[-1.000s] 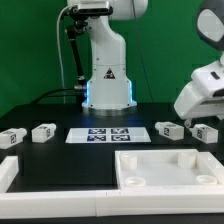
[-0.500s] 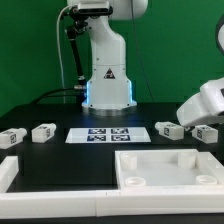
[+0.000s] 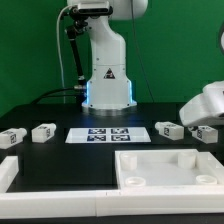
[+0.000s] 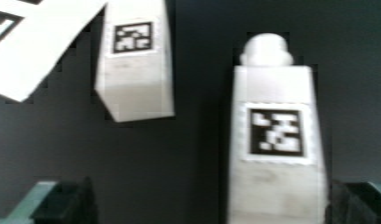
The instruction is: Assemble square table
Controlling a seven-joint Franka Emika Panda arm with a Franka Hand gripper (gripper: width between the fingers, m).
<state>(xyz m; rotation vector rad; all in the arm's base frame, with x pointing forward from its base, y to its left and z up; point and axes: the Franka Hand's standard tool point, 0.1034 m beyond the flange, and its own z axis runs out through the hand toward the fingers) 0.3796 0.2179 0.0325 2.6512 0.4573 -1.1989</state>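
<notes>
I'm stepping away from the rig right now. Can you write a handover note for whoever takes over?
Gripper: open, empty, hovering over two legs lying at the exterior view's right.
Two more legs lie at the exterior view's left.
Tabletop lies at the front, with no leg fitted.
Done: nothing assembled yet.
Left: grasp and fit all four legs.

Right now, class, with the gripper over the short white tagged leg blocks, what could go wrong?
1. The short white plastic leg block lies off-centre between the fingers of the open gripper; closing might shove or twist it.
2. A second white leg block lies close beside it; a descending finger could knock it.
</notes>
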